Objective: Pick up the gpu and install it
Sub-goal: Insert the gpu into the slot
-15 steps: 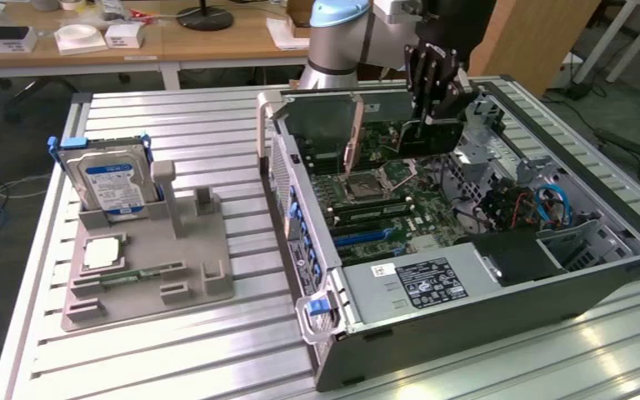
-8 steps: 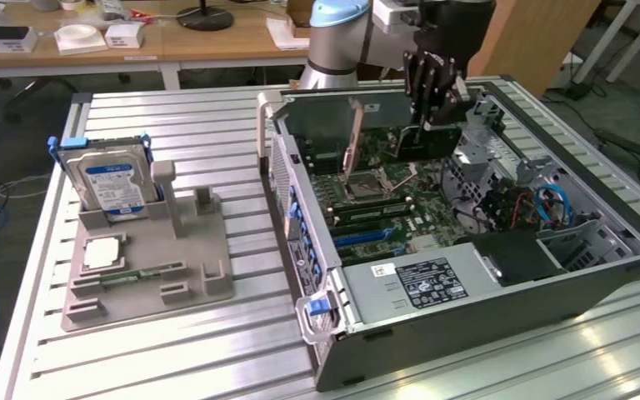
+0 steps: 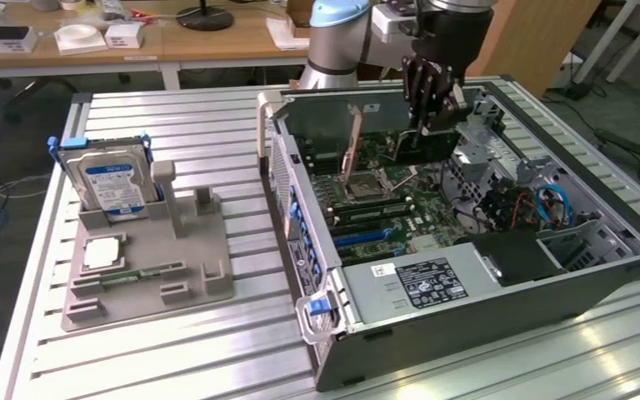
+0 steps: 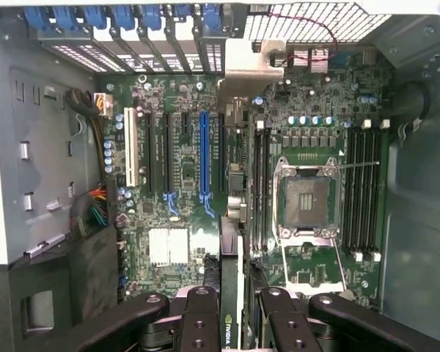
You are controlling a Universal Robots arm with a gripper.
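Observation:
My gripper [image 3: 432, 125] hangs inside the open computer case [image 3: 297, 167], shut on the gpu [image 3: 418, 148], a thin dark card held upright over the motherboard [image 3: 392, 212]. In the wrist view the gpu [image 4: 231, 257] shows edge-on between the black fingers [image 4: 198, 323], and its metal bracket end reaches toward the case's rear slots. The card stands over the motherboard [image 4: 183, 147], between the long blue slot [image 4: 204, 158] and the memory slots [image 4: 258, 191] beside the processor socket [image 4: 306, 198]. I cannot tell whether its lower edge touches a slot.
On the exterior view's left, a grey holder [image 3: 176, 250] carries a silver hard drive [image 3: 109, 179], a processor chip [image 3: 103, 250] and a green memory stick [image 3: 147, 273]. The power supply [image 3: 426, 279] and cables [image 3: 532, 208] crowd the case's near end. Desks stand behind the metal table [image 3: 187, 350].

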